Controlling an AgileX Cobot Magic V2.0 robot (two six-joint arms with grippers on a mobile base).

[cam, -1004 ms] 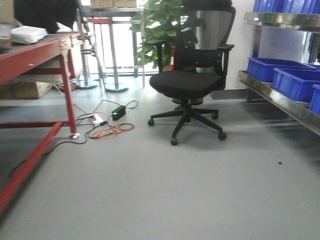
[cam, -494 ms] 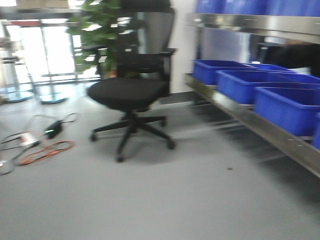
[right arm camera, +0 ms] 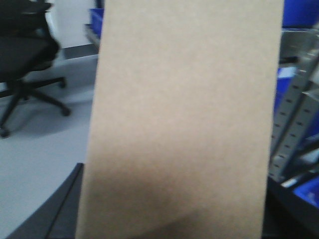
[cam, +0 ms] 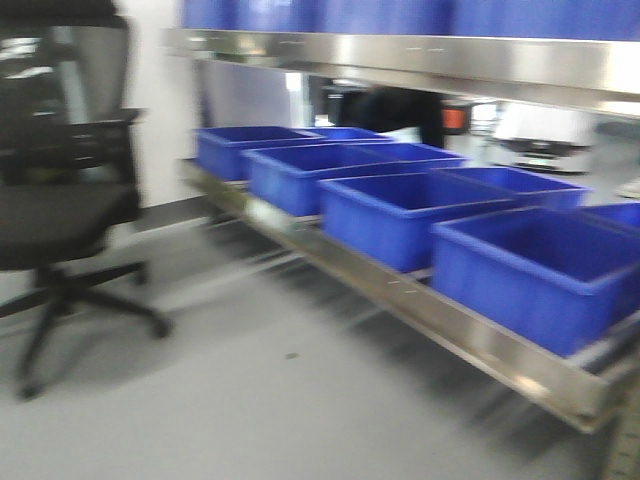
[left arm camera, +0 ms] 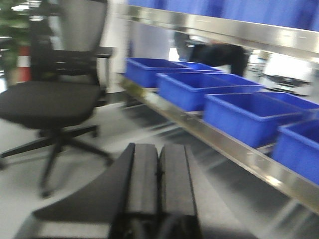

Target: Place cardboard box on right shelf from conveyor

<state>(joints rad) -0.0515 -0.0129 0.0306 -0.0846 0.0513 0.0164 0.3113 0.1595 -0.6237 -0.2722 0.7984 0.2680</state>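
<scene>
1. The view has swung right: the office chair is now at 9 o'clock, and the right shelf with its blue bins spans 12 to 4.
2. The right claw is grasping the cardboard box, still off the shelf; the left claw is clenched and empty.

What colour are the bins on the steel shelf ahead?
The bins are blue; the front-facing view shows them best.

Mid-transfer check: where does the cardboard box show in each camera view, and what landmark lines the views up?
Front view: not in it.
Left wrist view: not in it.
Right wrist view: the cardboard box fills the middle, top to bottom.
Shared landmark: the black office chair, at the left edge in the front view, left in the left wrist view, upper left in the right wrist view.
</scene>
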